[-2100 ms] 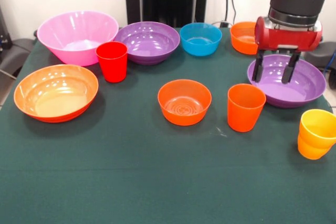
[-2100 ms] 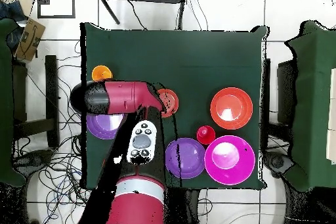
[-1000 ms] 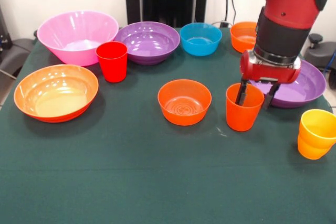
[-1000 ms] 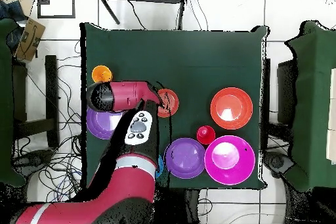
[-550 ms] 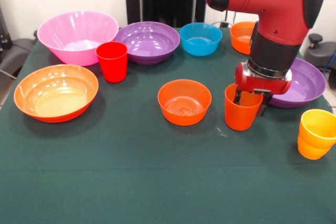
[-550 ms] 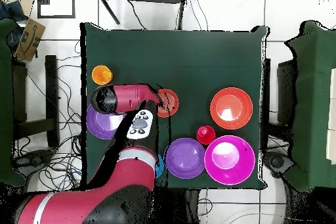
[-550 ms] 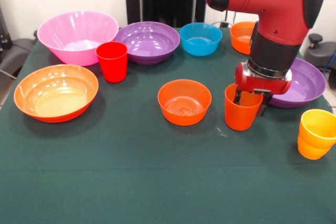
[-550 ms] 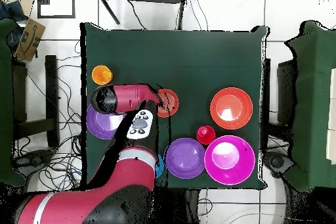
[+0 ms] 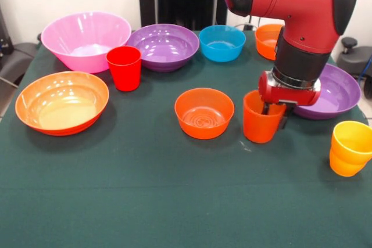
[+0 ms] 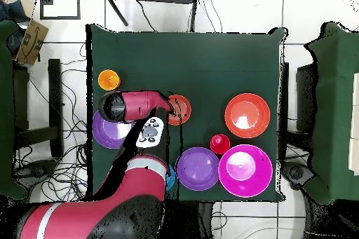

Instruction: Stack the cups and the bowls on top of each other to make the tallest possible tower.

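Gripping the orange cup (image 9: 260, 118) (tilted), jaws clamp its rim beside small orange bowl (image 9: 204, 112).

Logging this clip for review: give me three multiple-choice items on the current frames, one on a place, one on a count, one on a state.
1. What stands directly beside the red cup?
A. the yellow-orange cup
B. the large pink bowl
C. the blue bowl

2. How many purple bowls are on the table?
A. one
B. two
C. three

3. How does the orange cup at the gripper stand?
A. upright and level
B. upside down
C. tilted

Answers:
1 B: the large pink bowl sits just behind and beside the red cup.
2 B: one purple bowl at the back, another beside the arm.
3 C: its rim leans away from the small orange bowl.
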### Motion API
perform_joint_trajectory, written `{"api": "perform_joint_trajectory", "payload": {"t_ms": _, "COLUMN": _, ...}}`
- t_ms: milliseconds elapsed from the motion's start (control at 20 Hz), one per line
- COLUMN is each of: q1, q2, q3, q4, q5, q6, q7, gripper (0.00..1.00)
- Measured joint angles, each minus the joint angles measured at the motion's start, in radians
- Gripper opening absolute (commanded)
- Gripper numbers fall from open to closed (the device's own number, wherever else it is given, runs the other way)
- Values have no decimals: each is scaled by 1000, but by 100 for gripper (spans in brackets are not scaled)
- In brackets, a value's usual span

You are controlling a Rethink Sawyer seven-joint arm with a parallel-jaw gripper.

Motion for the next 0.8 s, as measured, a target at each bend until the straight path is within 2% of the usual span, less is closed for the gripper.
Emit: {"api": "perform_joint_trajectory", "payload": {"t_ms": 800, "q1": -20, "q2": -13, "q3": 1, "q4": 3, "q5": 1, "q6": 5, "q7": 0, "gripper": 0}}
